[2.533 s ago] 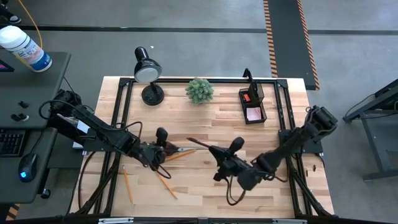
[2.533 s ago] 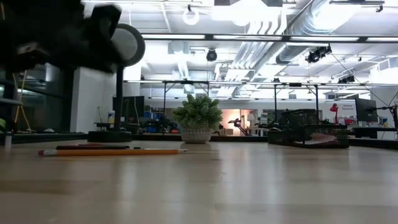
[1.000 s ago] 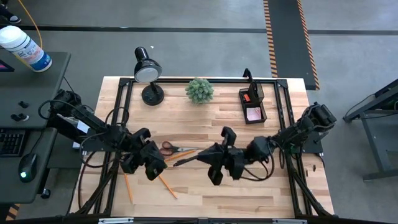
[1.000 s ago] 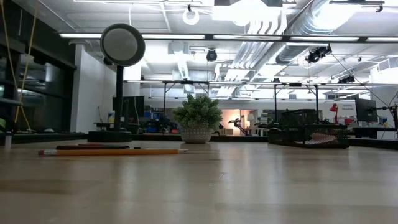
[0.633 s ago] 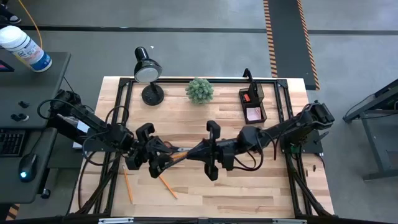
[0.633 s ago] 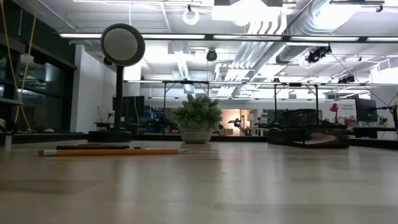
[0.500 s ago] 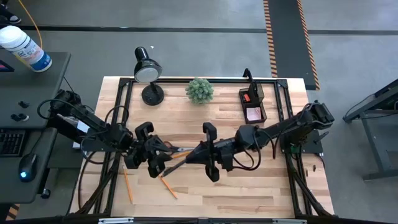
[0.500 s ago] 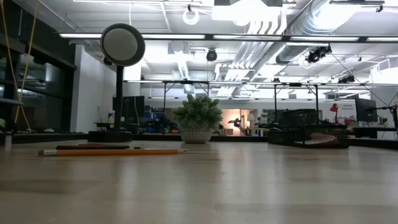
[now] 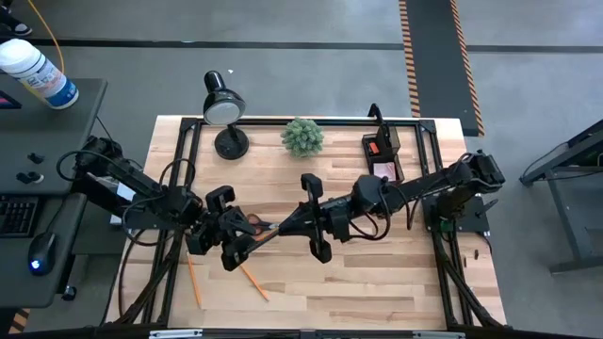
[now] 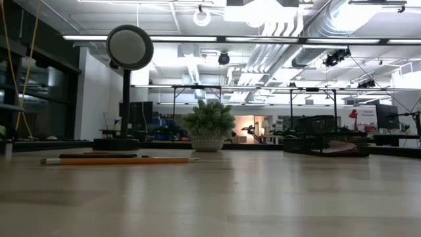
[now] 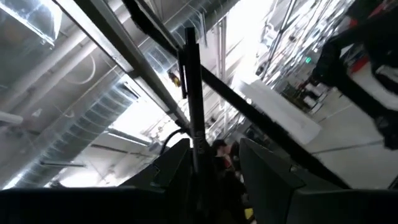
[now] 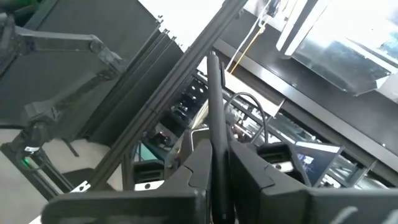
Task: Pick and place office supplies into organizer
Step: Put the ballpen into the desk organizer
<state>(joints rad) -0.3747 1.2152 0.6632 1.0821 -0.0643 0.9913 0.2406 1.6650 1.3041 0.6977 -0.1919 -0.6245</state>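
A: Both hands meet mid-surface. Right hand [image 9: 283, 226] clamps a black pen [image 12: 214, 118]; left hand [image 9: 247, 231] grips what looks like another pen [image 11: 194, 93].

B: Your risk: tips collide, pens twist loose. The organizer [image 9: 382, 155] sits well apart, far right.

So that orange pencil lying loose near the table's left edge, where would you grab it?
Take the orange pencil around the middle of its shaft, coming straight down from above with the fingers across its thin width. It lies flat on the table, with bare wood on both sides, so a side approach would probably just push it.
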